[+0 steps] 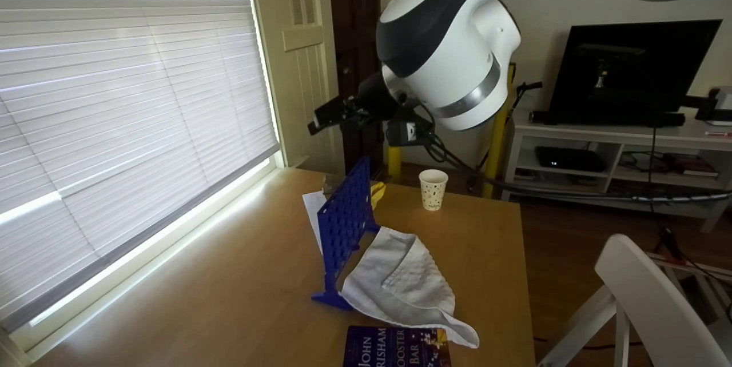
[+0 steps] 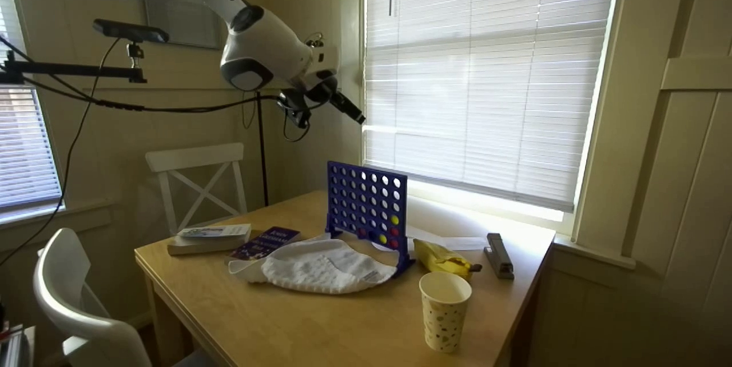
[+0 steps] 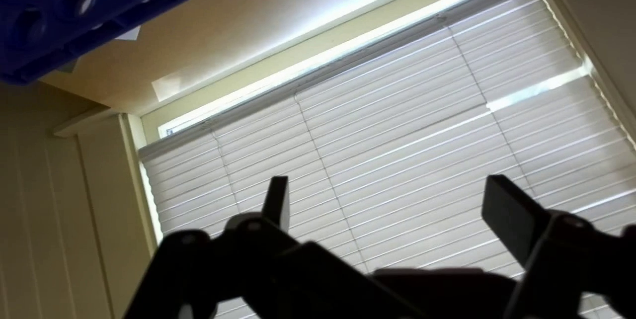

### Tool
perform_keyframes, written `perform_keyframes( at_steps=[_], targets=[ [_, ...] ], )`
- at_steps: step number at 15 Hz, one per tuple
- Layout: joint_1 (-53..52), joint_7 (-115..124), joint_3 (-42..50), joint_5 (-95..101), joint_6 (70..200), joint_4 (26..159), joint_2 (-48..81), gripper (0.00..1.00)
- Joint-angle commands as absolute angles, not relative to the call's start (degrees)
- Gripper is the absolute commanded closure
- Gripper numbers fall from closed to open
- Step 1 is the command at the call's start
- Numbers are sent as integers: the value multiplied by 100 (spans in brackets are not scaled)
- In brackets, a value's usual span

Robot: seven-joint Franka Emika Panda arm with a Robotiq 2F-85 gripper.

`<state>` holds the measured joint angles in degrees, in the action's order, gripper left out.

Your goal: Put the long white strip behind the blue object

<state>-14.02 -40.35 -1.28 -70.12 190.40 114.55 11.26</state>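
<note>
The blue object (image 1: 345, 212) is an upright game rack with round holes, also in the other exterior view (image 2: 366, 201). It also shows at the top left of the wrist view (image 3: 74, 11). The long white strip (image 1: 314, 212) lies flat on the table at the window side of the rack. In an exterior view it extends right from behind the rack (image 2: 464, 243). The rack hides part of it. In the wrist view a white corner (image 3: 130, 34) shows past the rack. My gripper (image 3: 385, 204) is open and empty, high above the table (image 1: 314, 126) (image 2: 361, 119), facing the window blind.
A white cloth (image 2: 329, 270) lies against the rack's near side. A yellow item (image 2: 443, 258), a stapler (image 2: 499, 255) and a paper cup (image 2: 445, 312) stand near one end. Books (image 2: 266, 243) lie at the other end. The window blind (image 1: 126, 87) borders the table (image 1: 229, 298).
</note>
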Motion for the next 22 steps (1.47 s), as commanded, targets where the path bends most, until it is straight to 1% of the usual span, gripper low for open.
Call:
perform_keyframes(
  at_steps=[1, 3, 4, 9, 11, 13, 14, 17, 21, 22],
  targets=[
    [-968, -2582, -126, -6068, 18509, 12438, 388, 0],
    [-696, -1946, -25, -5435, 17990, 12800, 105, 0],
    [-1068, -1553, 515, -5053, 17835, 12867, -1, 0],
    [-600, -7, 970, -2726, 17123, 12886, -481, 0],
    [-53, 324, 862, -1821, 16579, 12723, -593, 0],
    [691, 652, 488, -906, 15606, 12487, -835, 0],
    [859, 841, 351, -439, 15190, 12483, -1014, 0],
    [772, 968, 286, 366, 13807, 12291, -1497, 0],
    [493, 298, 181, 343, 11913, 11649, -1815, 0],
    [558, 604, 202, 303, 12576, 11959, -1747, 0]
  ],
)
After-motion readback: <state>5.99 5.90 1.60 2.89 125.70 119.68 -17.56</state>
